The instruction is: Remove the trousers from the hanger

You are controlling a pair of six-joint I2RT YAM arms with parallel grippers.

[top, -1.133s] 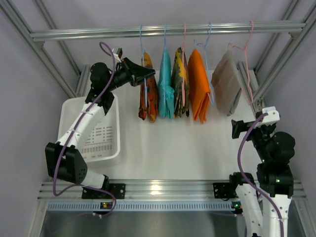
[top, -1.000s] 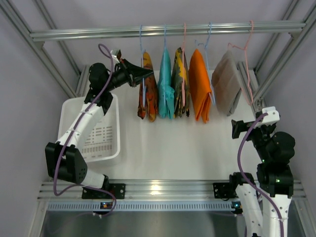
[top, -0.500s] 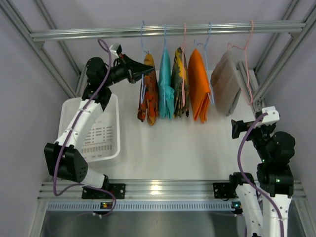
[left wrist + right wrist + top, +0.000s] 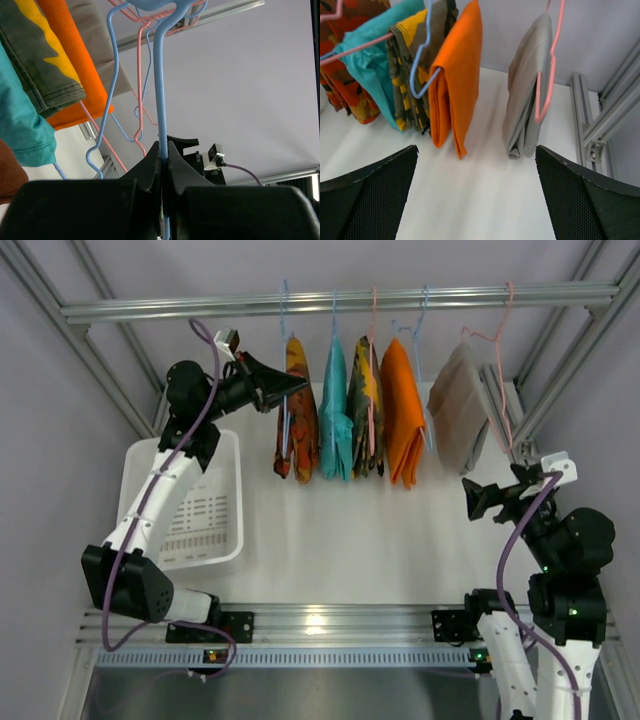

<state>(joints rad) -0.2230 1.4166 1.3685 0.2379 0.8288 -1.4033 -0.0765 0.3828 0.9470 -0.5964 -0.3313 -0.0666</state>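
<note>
Aluminium rail [image 4: 340,306] ran across the top of the frame in the overhead view. Five wire hangers were hooked on it, each carrying a folded garment. From the left:
- patterned orange, red, yellow and brown cloth trousers [image 4: 298,415]
- plain teal cloth trousers [image 4: 335,420]
- an olive-and-yellow patterned garment [image 4: 362,410]
- a plain orange garment [image 4: 403,420]
- a grey-beige garment [image 4: 458,405], set a little apart at the right end

Both pairs of trousers were on their hangers, hanging just beside each other above the white tabletop [image 4: 340,540].

Left gripper [image 4: 296,388] sat at hanger height, against the left face of the patterned trousers. Its wrist view showed the jaws pinched tight on the straight stem of a light blue wire hanger [image 4: 159,75]. The wire ran up from between the fingers to the hook overhead. In the overhead view this looked to be the hanger carrying the patterned trousers.

Right gripper [image 4: 478,498] hovered at the right side of the table, well apart from the rail. Its jaws were spread wide with nothing between them. Its camera looked across at the orange and grey-beige garments, the latter on a pink wire hanger [image 4: 551,65].

White slotted plastic basket [image 4: 215,520] sat on the table at the left, under the left arm.
</note>
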